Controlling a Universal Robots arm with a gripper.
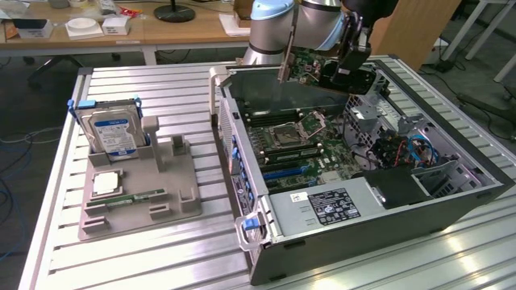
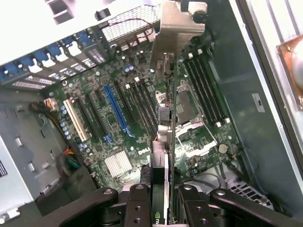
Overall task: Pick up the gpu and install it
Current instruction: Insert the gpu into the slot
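The gpu hangs edge-down above the far end of the open computer case, its pale metal bracket pointing down toward the case's rear wall. My gripper is shut on the card's other end. In the wrist view the gpu runs edge-on from between my fingers out to its bracket, with my gripper clamped on it. It hovers over the green motherboard, with the long blue slot off to one side of it. The card is well above the slots and touches none.
On the exterior view's left a grey fixture holds a silver hard drive upright, a narrow green memory stick and a small square chip. Inside the case are the power supply, cables and the CPU socket.
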